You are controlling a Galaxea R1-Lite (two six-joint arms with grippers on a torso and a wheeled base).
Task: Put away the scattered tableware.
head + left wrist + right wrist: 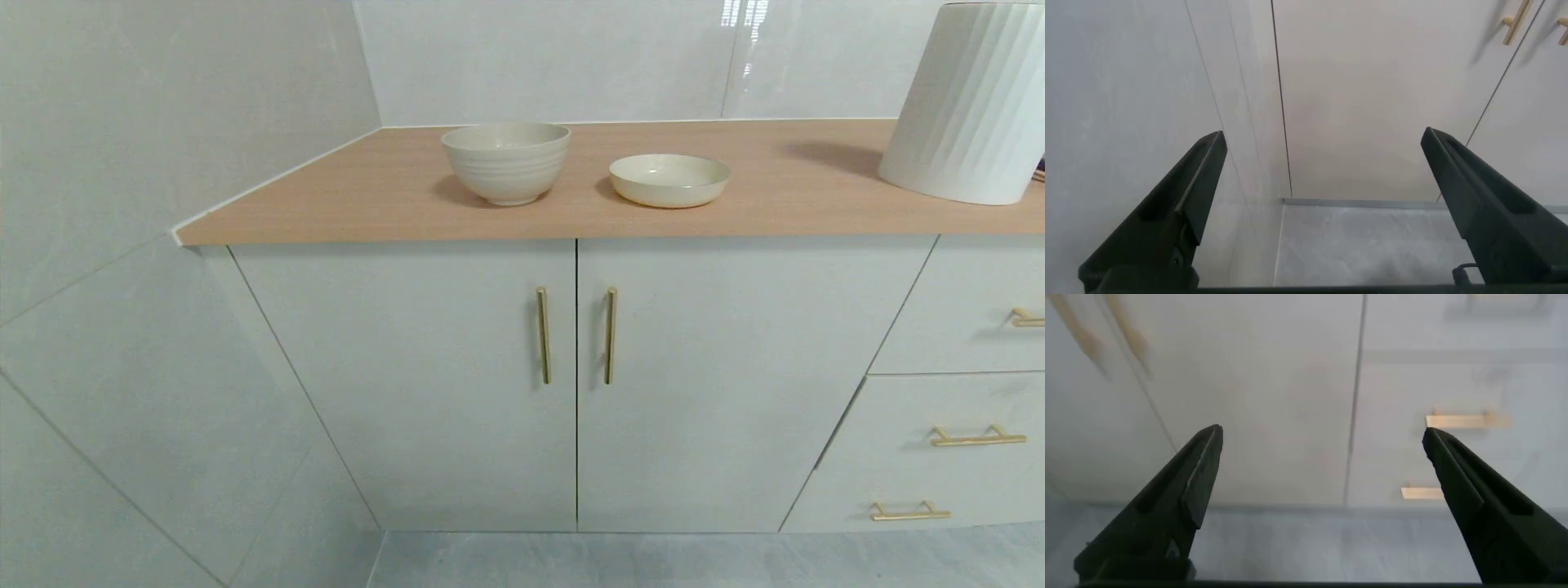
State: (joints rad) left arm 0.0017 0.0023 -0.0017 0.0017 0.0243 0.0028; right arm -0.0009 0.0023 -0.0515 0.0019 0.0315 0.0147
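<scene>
- Ribbed bowl [506, 162] sits on the wooden countertop [375, 200], with the shallow dish [669, 180] just beside it on the right, apart and both upright.
- My left gripper [1323, 137] is down low facing the left cabinet door [408, 384], fingers spread wide, nothing between them.
- My right gripper [1321, 433] is low too, facing the right cabinet door [718, 384] and the drawers [939, 457], also wide apart and empty.
- Both doors are shut, so nothing is put away yet. I judge a door has to come open first.
- Risk one: the two gold door handles [543, 335] stand close together. A careless pinch could catch both, or slip off the thin bar.
- Risk two: the tiled wall [122, 245] crowds the left door, so my left arm could bump it as that door swings.
- Risk three: the bowl looks ribbed and rounded. A grip on its rim could slide and tip it into the dish.
- Risk four: the dish lies nearer the counter's front edge. A nudge from my fingers could push it over onto the floor.
- Risk five: the tall white ribbed container [971, 106] stands at the right. A wide swing by my right arm could knock it.
</scene>
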